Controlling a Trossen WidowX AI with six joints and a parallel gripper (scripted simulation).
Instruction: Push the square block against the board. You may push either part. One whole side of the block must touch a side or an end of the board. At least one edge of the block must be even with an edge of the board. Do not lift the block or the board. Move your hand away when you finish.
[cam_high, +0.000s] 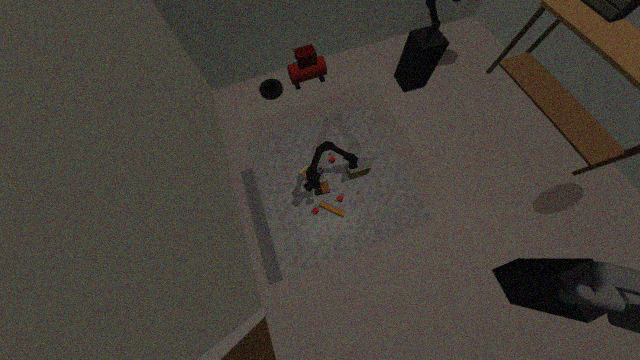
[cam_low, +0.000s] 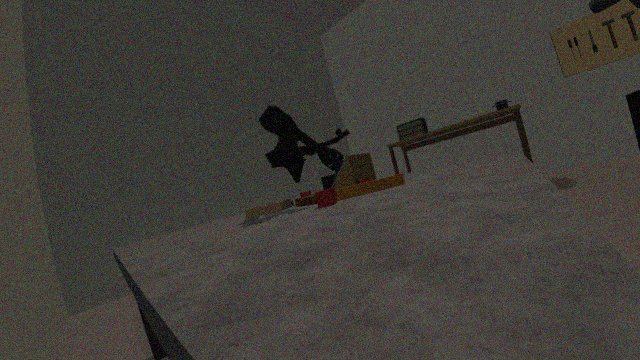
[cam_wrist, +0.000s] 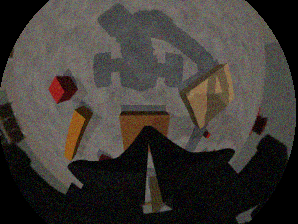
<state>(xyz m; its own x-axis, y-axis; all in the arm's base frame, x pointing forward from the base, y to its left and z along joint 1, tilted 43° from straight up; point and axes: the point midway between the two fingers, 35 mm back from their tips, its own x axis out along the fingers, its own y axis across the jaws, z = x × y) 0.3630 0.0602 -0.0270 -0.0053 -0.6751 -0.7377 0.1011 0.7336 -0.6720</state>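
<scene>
Square orange-brown block (cam_high: 325, 187) (cam_low: 306, 201) (cam_wrist: 140, 125) lies just beside the gripper (cam_high: 319, 192) (cam_low: 298, 180) (cam_wrist: 148, 129), apart from the long, narrow orange board (cam_high: 331, 209) (cam_low: 370, 187) (cam_wrist: 76, 132). A small red cube (cam_high: 340, 198) sits near the gap between them; another red cube (cam_high: 315, 210) (cam_wrist: 63, 89) lies by the board's end. The pale tan slab (cam_high: 303, 171) (cam_low: 267, 207) (cam_wrist: 207, 95) is opposite. The black arm (cam_high: 327, 145) (cam_low: 310, 145) arches over, fingers pressed together and pointing down.

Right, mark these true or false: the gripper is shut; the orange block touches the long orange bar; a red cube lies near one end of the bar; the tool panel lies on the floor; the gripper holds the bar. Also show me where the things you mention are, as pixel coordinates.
The gripper (cam_high: 310, 187) (cam_low: 298, 180) (cam_wrist: 148, 128) is shut. True.
The orange block (cam_high: 325, 188) (cam_low: 306, 201) (cam_wrist: 144, 123) touches the long orange bar (cam_high: 332, 209) (cam_low: 370, 188) (cam_wrist: 76, 134). False: a gap separates them.
A red cube (cam_high: 315, 210) (cam_low: 327, 197) (cam_wrist: 60, 90) lies near one end of the bar. True.
The tool panel (cam_low: 565, 62) lies on the floor. False: it hangs on the wall.
The gripper holds the bar. False: it holds nothing.
</scene>
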